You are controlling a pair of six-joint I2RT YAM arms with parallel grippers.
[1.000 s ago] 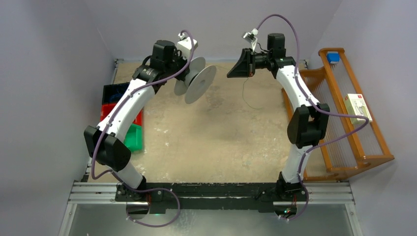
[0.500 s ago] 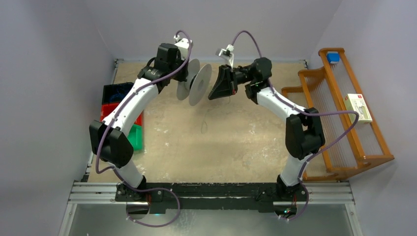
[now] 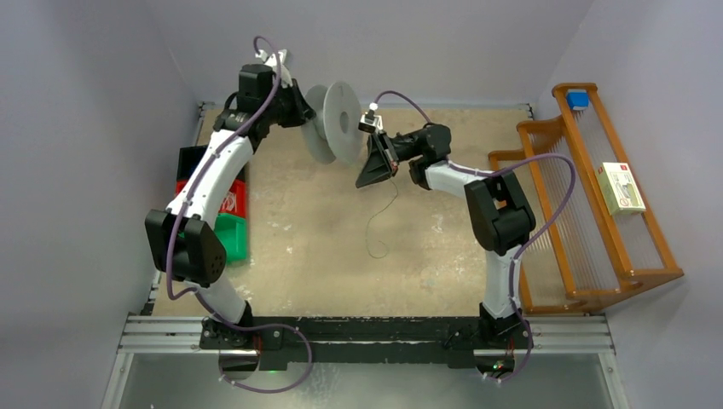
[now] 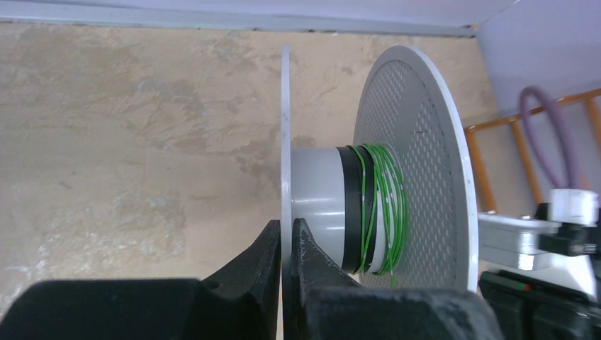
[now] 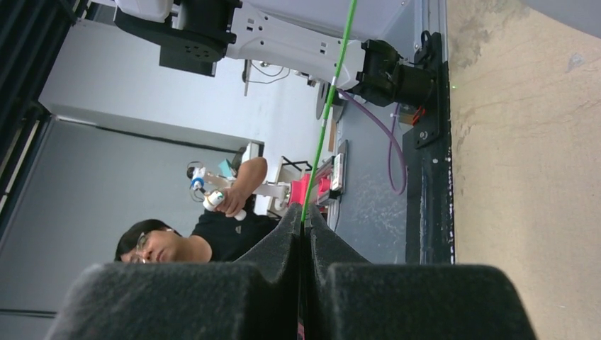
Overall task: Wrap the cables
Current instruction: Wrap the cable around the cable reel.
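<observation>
My left gripper (image 3: 309,119) (image 4: 285,228) is shut on the thin near flange of the pale grey spool (image 3: 334,121) (image 4: 315,205) and holds it in the air at the back of the table. Thin green cable (image 4: 381,205) is wound in several turns on the core, beside a black band, against the wide perforated flange (image 4: 425,156). Just right of the spool, my right gripper (image 3: 365,177) (image 5: 302,217) is shut on the same cable (image 5: 327,106), which runs straight out from between its fingertips. A loose end of the cable (image 3: 370,232) hangs down to the table.
Red, green and blue bins (image 3: 230,209) sit at the table's left edge. A wooden rack (image 3: 597,256) stands along the right edge, with a small box (image 3: 621,187) on it. The right wrist view shows a person (image 5: 184,244) beyond the table's near edge.
The left arm swung the spool left and toward the back wall and turned it. The right gripper came left and toward the front, beside the spool, and closed tighter on the cable.
</observation>
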